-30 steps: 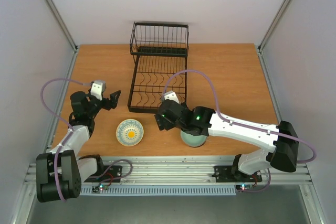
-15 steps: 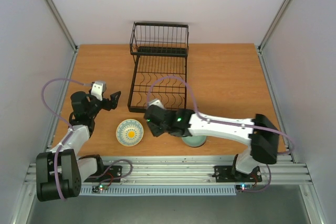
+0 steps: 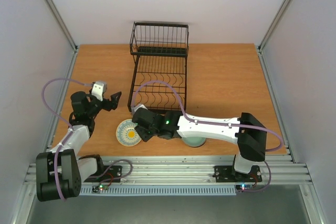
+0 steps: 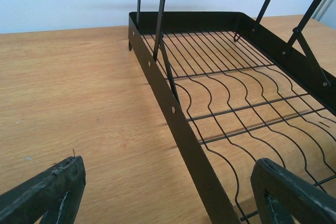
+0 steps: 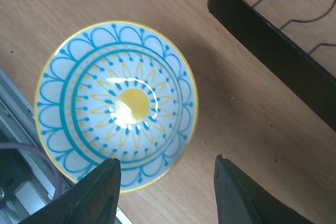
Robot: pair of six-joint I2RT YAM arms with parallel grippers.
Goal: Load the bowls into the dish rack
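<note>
A blue-and-yellow patterned bowl sits upright on the table left of centre, and fills the right wrist view. My right gripper is open just above its right rim; in the right wrist view one finger hangs over the bowl's edge and the other over bare wood. A celadon green bowl lies under my right arm, mostly hidden. The black wire dish rack stands at the back centre, with nothing in it. My left gripper is open and empty beside the rack's left rail.
The rack's taller basket section is at its far end. The metal frame rail runs along the table's near edge, close to the patterned bowl. Purple cables loop off both arms.
My right arm has swung left, from between the two bowls to over the patterned bowl's right rim, with the gripper open. The left arm has not moved.
</note>
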